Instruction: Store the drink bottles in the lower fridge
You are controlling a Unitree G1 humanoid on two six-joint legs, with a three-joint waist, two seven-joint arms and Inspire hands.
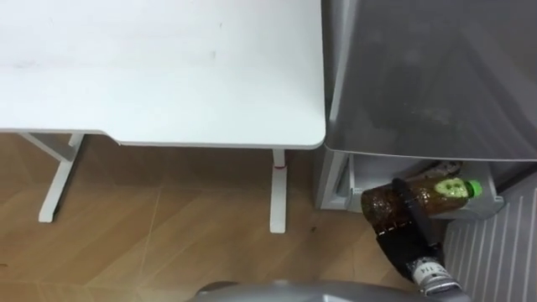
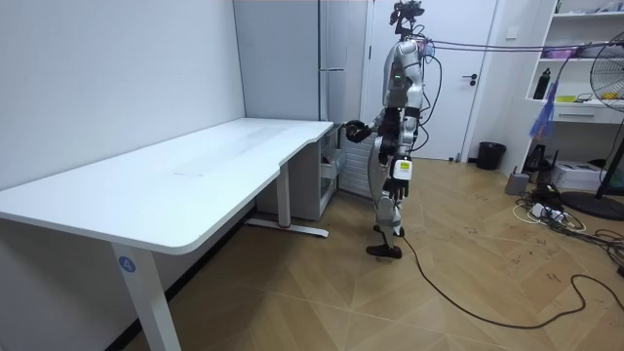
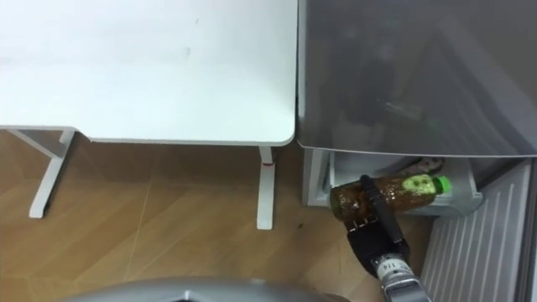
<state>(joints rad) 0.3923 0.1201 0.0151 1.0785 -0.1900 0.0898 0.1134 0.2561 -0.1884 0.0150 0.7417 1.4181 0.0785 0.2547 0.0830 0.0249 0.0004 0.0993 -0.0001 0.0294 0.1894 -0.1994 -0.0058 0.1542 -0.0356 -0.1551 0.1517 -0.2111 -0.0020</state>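
Observation:
A brown drink bottle (image 1: pixel 439 194) with a green cap lies sideways in my right hand (image 1: pixel 409 239), whose dark fingers are curled round its middle. The bottle hangs just in front of the open lower fridge compartment (image 1: pixel 351 179), cap pointing right. In the right eye view the bottle (image 3: pixel 404 190) and right hand (image 3: pixel 372 236) sit below the grey fridge body (image 3: pixel 403 75). The room view has me standing upright at the fridge (image 2: pixel 327 58), with the right hand (image 2: pixel 353 128) held out toward it. My left hand (image 2: pixel 400 169) hangs by my hip.
A white table (image 1: pixel 168 67) fills the left, its corner close to the fridge side and its legs (image 1: pixel 278 193) on the wood floor. The ribbed inner face of the open fridge door (image 1: pixel 495 252) stands at the lower right.

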